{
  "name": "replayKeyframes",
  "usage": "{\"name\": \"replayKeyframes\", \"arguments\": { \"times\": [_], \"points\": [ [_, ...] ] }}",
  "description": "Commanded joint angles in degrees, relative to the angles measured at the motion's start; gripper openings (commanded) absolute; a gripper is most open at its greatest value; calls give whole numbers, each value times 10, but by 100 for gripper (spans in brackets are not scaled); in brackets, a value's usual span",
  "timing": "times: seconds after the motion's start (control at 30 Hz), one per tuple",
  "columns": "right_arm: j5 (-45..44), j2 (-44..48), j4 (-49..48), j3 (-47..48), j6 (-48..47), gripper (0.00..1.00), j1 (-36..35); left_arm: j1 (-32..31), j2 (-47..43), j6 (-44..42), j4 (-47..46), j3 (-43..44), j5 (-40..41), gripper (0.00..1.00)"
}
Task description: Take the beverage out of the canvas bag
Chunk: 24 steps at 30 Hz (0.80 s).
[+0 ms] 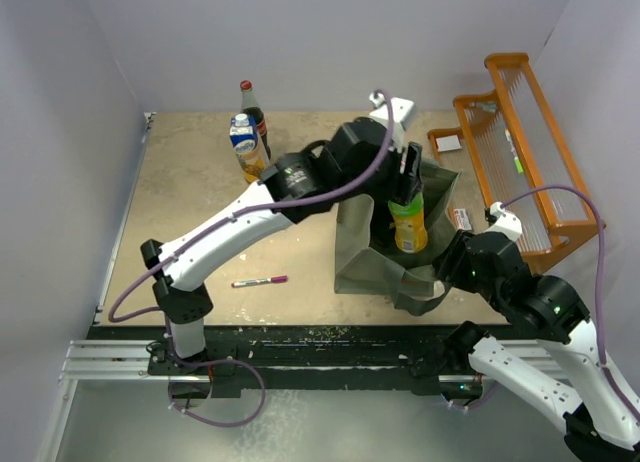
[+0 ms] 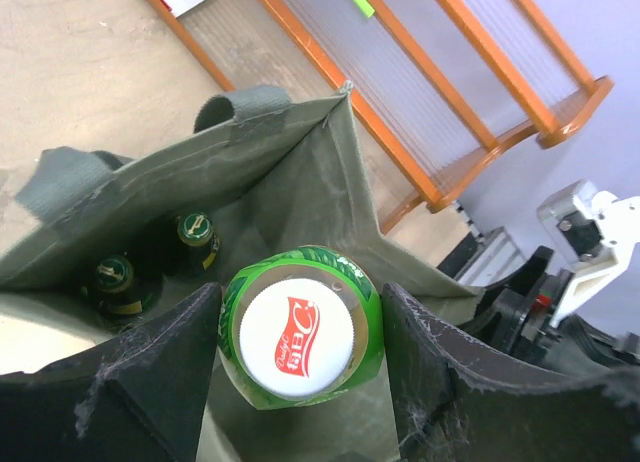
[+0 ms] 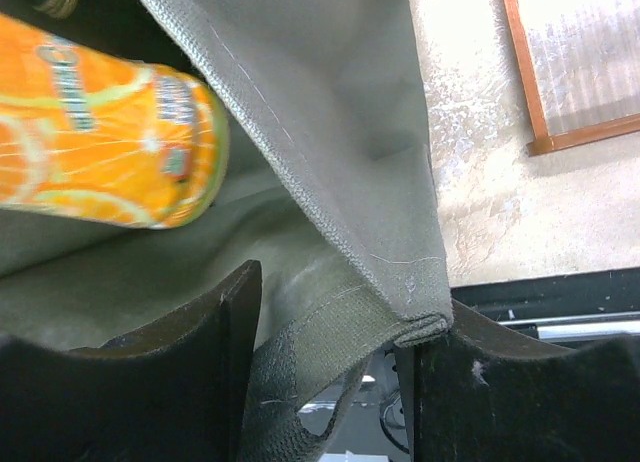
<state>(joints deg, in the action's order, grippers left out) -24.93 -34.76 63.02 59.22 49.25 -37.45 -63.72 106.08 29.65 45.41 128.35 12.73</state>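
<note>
Grey-green boxy canvas bag [image 1: 358, 254] stands open-mouthed while the left tool [image 2: 302, 332], clamped on an orange plastic drink bottle [image 1: 408, 228] with a white cap, holds it partly above the bag's rim; the right tool [image 3: 330, 317] has its jaws apart astride that rim; next, probably, a straight lift clear of the bag.

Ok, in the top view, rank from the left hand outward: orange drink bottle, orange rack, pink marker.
1. The orange drink bottle, gripped by the left hand, in the mouth of the canvas bag.
2. The orange rack, to the right.
3. The pink marker, front left.
</note>
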Motion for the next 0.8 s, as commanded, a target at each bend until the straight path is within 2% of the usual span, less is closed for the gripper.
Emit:
{"name": "replayKeyframes", "arguments": {
  "times": [0.0, 0.2, 0.5, 0.77],
  "points": [
    [-3, -5, -7, 10, -8, 56, 2, 55, -101, 87, -24, 22, -68, 0],
    [-1, 5, -6, 8, -6, 56, 2, 85, -170, 139, -16, 10, -84, 0],
    [2, 15, 6, 3, -4, 55, 1, 89, -259, 166, 32, 20, 0, 0],
    [4, 24, 4, -2, -1, 56, 1, 88, -307, 145, 147, 29, 67, 0]
  ]
}}
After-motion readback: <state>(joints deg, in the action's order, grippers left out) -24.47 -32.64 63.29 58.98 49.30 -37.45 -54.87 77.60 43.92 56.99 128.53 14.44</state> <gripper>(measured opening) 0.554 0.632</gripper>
